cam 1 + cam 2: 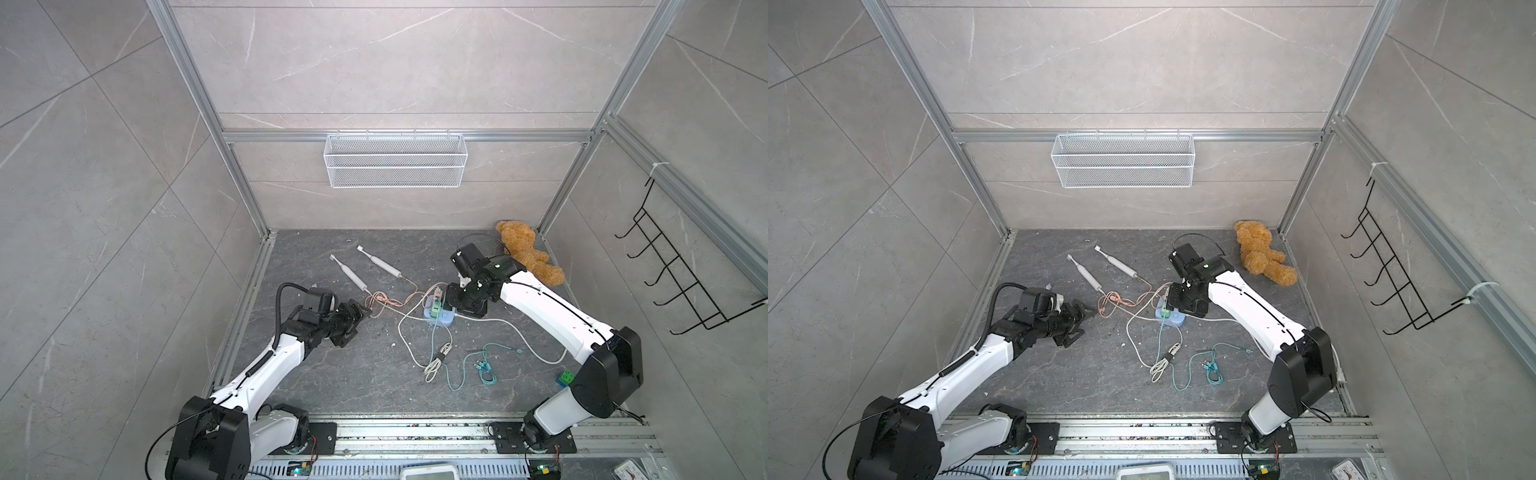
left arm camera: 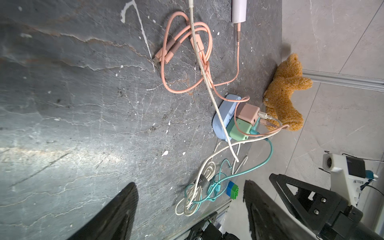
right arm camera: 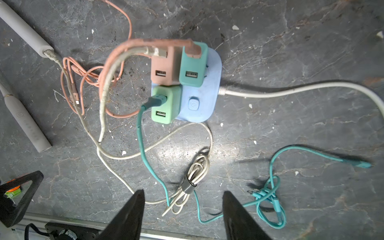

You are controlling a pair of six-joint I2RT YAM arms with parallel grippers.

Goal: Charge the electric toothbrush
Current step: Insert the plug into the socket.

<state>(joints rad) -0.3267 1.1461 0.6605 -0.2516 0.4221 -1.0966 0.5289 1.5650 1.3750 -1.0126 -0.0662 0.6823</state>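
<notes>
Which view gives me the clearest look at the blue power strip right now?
The right wrist view: it looks straight down on the power strip, showing its adapters and button plainly. The left wrist view shows the power strip side-on, farther off. In both top views the power strip is small.

a toothbrush (image 3: 25,31) runs off the right wrist view's edge.

Your two arms wore white shells on the long links and black housings at the joints. The left arm (image 1: 274,357) carried a coiled black cable (image 1: 258,368) along its forearm and a thick black hose (image 1: 279,303) arching over the wrist. The right arm (image 1: 540,309) had a thin black cable (image 1: 557,300) along its white link and a green light (image 1: 496,264) near the wrist. Both stood on black base plates (image 1: 505,440).
</notes>
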